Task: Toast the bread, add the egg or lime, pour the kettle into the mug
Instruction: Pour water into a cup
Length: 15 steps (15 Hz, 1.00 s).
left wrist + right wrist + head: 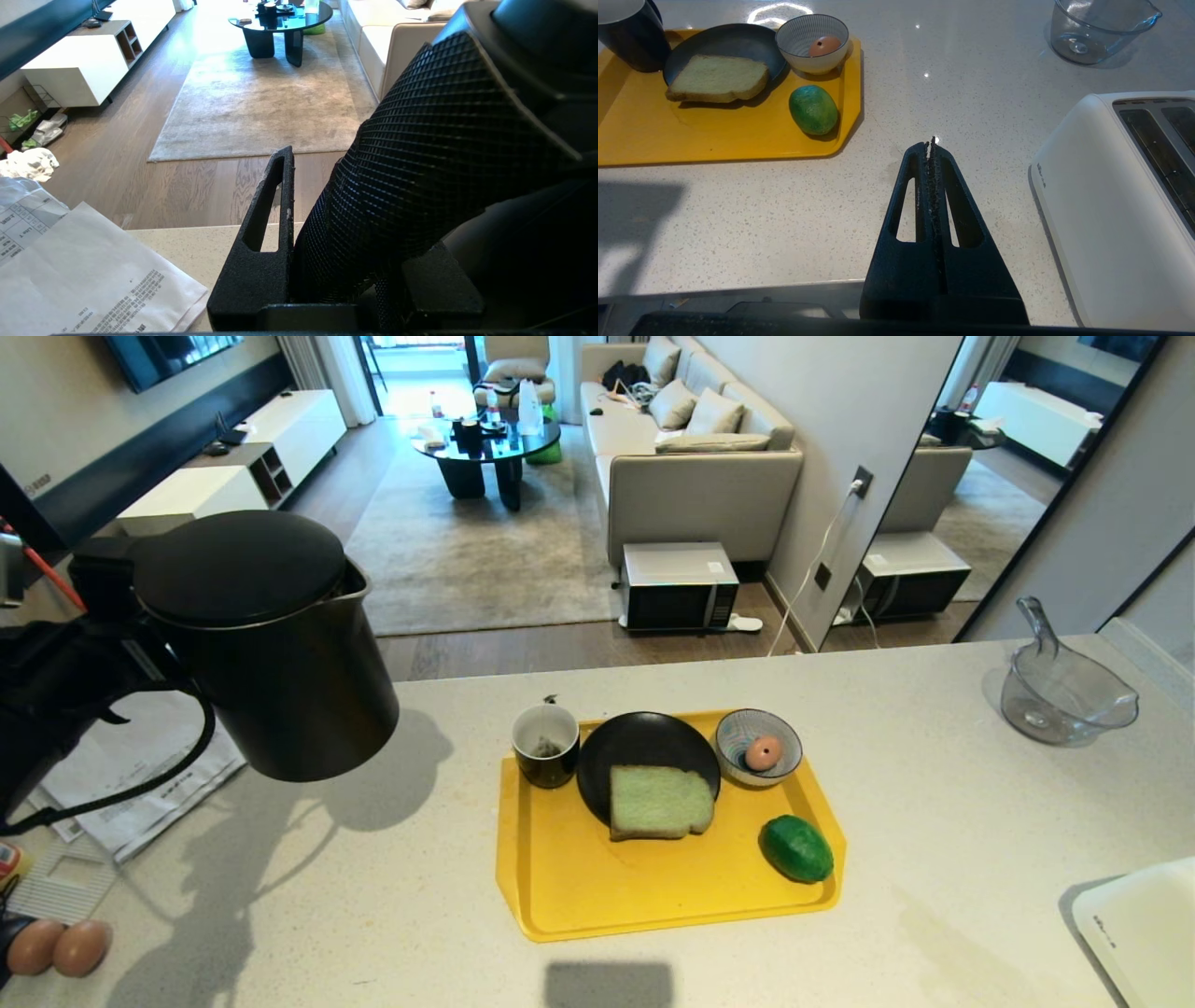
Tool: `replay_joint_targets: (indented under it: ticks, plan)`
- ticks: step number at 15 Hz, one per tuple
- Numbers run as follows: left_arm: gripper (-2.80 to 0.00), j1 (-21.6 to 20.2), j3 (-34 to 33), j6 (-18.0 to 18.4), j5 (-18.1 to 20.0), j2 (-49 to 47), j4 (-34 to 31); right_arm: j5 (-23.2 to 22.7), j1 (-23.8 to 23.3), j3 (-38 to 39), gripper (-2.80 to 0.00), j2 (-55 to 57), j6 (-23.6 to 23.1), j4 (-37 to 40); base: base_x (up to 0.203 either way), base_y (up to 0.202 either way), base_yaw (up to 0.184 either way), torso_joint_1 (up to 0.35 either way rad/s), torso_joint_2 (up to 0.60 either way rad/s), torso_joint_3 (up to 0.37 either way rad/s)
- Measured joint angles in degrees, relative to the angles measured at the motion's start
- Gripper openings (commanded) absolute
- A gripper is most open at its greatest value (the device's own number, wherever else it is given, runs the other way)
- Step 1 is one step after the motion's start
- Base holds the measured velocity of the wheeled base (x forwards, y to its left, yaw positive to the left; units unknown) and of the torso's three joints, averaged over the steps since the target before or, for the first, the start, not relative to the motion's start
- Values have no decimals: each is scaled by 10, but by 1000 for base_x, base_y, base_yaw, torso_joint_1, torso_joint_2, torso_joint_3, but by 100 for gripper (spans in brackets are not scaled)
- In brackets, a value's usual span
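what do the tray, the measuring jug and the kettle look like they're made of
The tray: probably moulded plastic, uniform bright yellow with rounded corners and a soft sheen. The measuring jug: clear glass or hard plastic, since the counter shows through it; which one the look leaves open. The kettle, held up by the left gripper: matte black shell, plastic or coated metal, with a dull, even surface.

The head view looks down from above the near edge of the counter point(934, 784), facing the far living room. The left wrist view sits tight against the kettle point(444, 163), facing that room. The right wrist view looks low across the counter, sharing the yellow tray point(714, 140) with the head view.
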State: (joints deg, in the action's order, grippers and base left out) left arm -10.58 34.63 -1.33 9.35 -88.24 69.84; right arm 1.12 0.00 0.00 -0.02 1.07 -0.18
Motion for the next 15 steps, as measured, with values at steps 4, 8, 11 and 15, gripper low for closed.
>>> replay_joint_targets:
  ticks: [4,8,11,15]
  plan:
    - [-280,0,1,1,2,1,0,0,0,0,-280,0,0,0,0,0,0,65,-134,-59]
    - [-280,0,5,1,2,1,0,0,0,0,-280,0,0,0,0,0,0,71,-118,-54]
    - [-280,0,6,1,3,1,1,0,0,0,-280,0,0,0,0,0,0,65,-122,-61]
    - [-280,0,7,0,5,3,1,0,0,0,-280,0,0,0,0,0,0,62,-120,-56]
